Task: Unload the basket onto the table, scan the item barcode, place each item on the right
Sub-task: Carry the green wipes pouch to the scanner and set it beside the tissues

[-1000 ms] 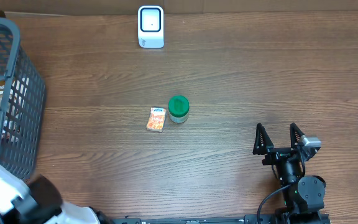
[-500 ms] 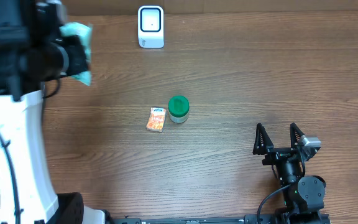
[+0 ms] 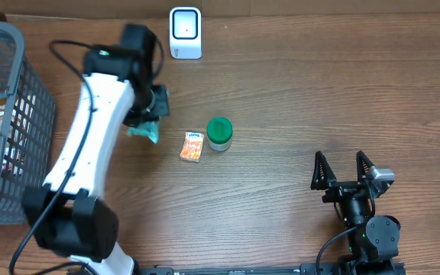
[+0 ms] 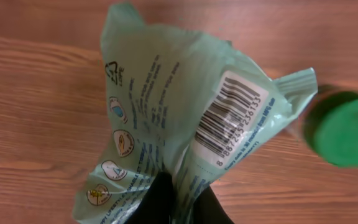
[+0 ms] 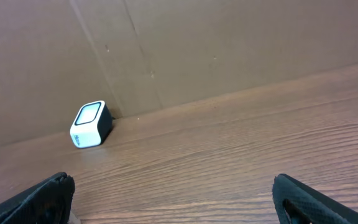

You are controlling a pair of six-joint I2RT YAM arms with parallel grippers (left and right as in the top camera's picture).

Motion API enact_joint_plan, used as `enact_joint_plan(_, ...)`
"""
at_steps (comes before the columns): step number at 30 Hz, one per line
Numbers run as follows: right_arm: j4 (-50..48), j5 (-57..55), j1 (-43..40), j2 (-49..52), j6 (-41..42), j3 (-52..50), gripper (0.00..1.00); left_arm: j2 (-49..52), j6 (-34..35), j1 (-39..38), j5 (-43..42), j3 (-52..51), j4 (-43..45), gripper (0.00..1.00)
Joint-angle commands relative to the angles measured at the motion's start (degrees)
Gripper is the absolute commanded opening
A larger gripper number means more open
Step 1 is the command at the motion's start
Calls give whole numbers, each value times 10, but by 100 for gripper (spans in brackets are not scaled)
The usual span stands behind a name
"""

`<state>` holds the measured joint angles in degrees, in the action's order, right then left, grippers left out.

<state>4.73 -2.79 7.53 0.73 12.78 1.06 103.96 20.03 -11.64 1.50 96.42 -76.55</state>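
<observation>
Overhead: left arm hides most of pouch.

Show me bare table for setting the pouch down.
Free: wood right of the scanner, and between the green jar and the right arm's fingers. Crowded mid-table: jar, orange packet, left arm holding pouch; basket at the left edge.

I counted one grey basket, one white scanner, one green packet, one green-lidded jar and one small orange box.

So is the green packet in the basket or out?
Out: left gripper pinches the green packet over the table, away from the basket.
</observation>
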Motion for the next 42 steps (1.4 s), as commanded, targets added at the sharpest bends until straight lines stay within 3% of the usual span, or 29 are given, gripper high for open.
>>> enact_joint_plan(1,-2,4,-2,-6,-9,-6,100,27,19,-16,14,-54,32,4)
enact_joint_plan(10,-2,4,-2,-6,-9,-6,100,77,53,-35,7,-123,111,4)
enact_joint_plan(22,-2,4,-2,-6,-9,-6,100,102,60,-42,-14,-128,132,4)
enact_joint_plan(23,-2,4,-2,-6,-9,-6,100,102,60,-42,-14,-128,132,6)
enact_joint_plan(26,-2,4,-2,-6,-9,-6,100,102,59,-42,-19,-128,134,36)
enact_joint_plan(29,-2,4,-2,-6,-9,-6,100,101,59,-41,-19,-124,135,42)
enact_joint_plan(35,-2,4,-2,-6,-9,-6,100,88,57,-32,-25,-62,103,38)
enact_joint_plan(42,-2,4,-2,-6,-9,-6,100,42,27,-22,-23,93,34,36)
